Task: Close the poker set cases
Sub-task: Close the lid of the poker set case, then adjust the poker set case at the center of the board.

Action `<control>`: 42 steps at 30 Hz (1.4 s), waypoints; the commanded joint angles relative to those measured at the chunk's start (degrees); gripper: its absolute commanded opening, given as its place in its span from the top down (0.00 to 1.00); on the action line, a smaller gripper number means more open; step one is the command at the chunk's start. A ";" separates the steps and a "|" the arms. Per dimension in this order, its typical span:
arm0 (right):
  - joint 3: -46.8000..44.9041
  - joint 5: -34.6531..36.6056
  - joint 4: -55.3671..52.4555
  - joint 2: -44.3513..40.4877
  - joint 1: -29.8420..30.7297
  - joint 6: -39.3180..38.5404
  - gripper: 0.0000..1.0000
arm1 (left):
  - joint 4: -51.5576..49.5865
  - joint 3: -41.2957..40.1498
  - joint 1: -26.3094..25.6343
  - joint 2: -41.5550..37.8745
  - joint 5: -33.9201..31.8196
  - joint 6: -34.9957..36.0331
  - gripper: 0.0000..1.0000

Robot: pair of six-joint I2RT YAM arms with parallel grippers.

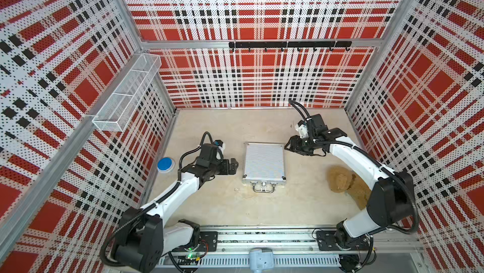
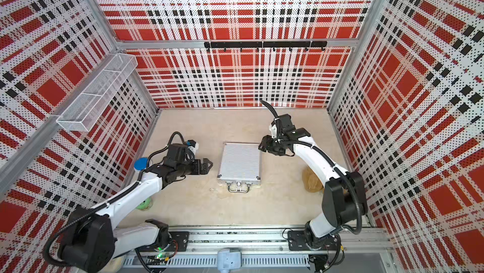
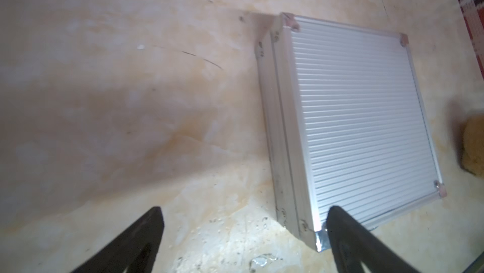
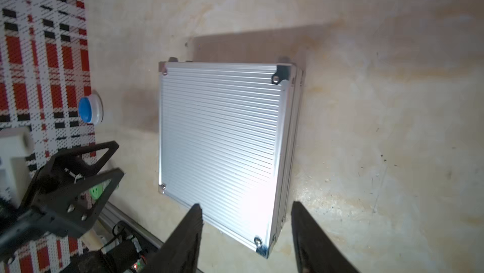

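The silver ribbed aluminium case (image 1: 264,163) lies flat mid-table, halves together, handle (image 1: 264,188) toward the arm bases; whether it is latched cannot be told. The left gripper (image 1: 235,165) is moving just beside its left edge, jaws spread wide and empty. The right gripper (image 1: 289,148), jaws apart and empty, is moving at its far right corner. A sideways nudge there could slide the case toward the brown plush toy (image 1: 340,180) instead of pressing it shut. No writing is legible.
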 commanded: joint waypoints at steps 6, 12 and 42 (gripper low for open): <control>0.39 -0.47 11.52 9.14 0.16 -0.89 0.34 | 5.20 4.26 -9.59 9.24 -1.51 -3.94 0.01; 4.35 -0.54 11.40 15.52 0.17 -1.21 0.33 | 4.52 4.45 -12.88 12.61 -0.95 -5.15 0.01; 26.59 -4.03 1.12 32.13 3.76 -9.65 0.36 | 2.05 7.81 -26.29 16.34 -0.09 -9.95 0.06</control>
